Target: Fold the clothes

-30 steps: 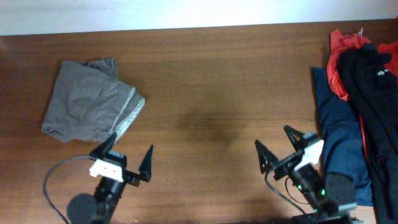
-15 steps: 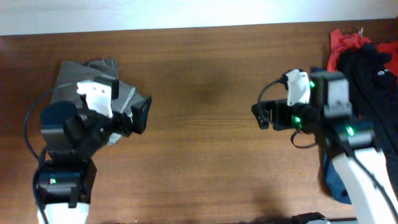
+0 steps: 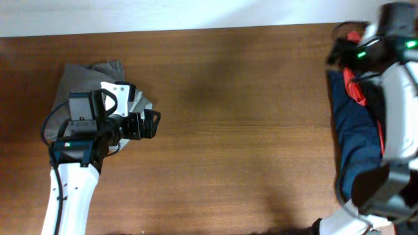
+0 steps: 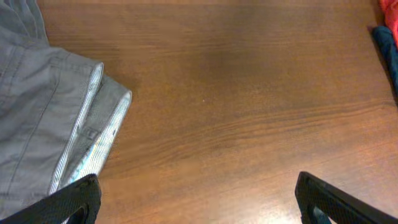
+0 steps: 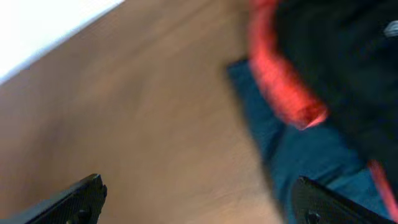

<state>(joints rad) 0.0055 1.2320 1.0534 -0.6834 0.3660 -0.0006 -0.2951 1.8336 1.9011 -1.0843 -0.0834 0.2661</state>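
Black T-shirt (image 5: 348, 62) crumpled, blurred, axis indiscernible

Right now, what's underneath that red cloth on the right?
A dark blue garment pokes out from under the red cloth, flat on the wooden table. How far it runs beneath is covered, and so is anything else below.

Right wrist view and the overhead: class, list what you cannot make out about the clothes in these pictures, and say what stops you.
- Black garment: right wrist view is motion-blurred; print and shape unreadable.
- Overhead: the right arm covers most of the black cloth; the red garment and navy garment show.
- Grey garment: cut by left wrist view's edge; left arm covers part overhead.
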